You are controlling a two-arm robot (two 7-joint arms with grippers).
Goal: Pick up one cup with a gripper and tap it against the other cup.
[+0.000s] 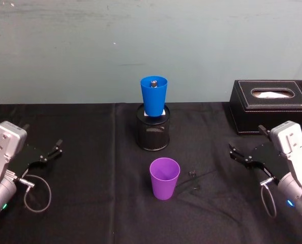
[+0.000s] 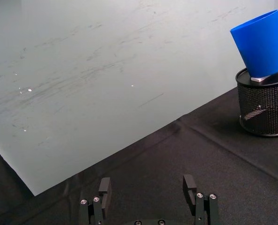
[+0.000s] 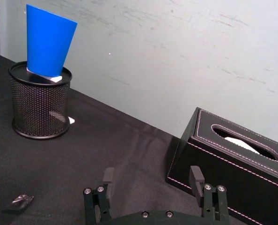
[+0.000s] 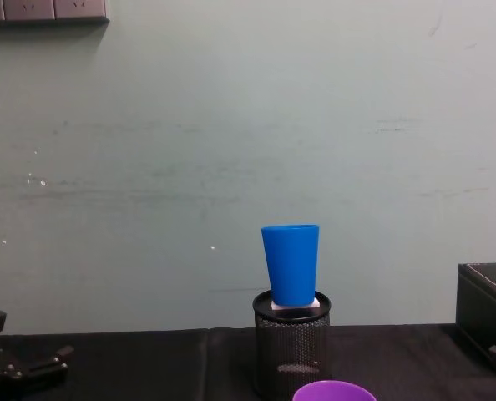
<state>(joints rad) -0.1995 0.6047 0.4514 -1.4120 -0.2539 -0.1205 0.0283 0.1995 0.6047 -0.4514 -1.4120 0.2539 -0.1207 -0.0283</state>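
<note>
Purple cup (image 1: 164, 178) stands before blue cup (image 1: 154, 95) atop mesh holder (image 1: 153, 131); left gripper (image 2: 147, 180), right gripper (image 3: 152, 173) flank them, fingers spread.

A round black mesh holder (image 1: 152, 134) stands upright on the black cloth (image 1: 90, 168) covering the table, close to the pale green wall (image 1: 90, 51) behind it. A flat white piece (image 3: 54, 78) lies on the holder's top. Well to the right of the holder sits a black stitched tissue box (image 1: 252, 119) with white tissue (image 1: 271, 93) in its slot. In front of the holder, slightly right, lies a small dark crumpled scrap (image 1: 193, 174). High on the wall, left of the holder, are white sockets (image 4: 43, 9)
</note>
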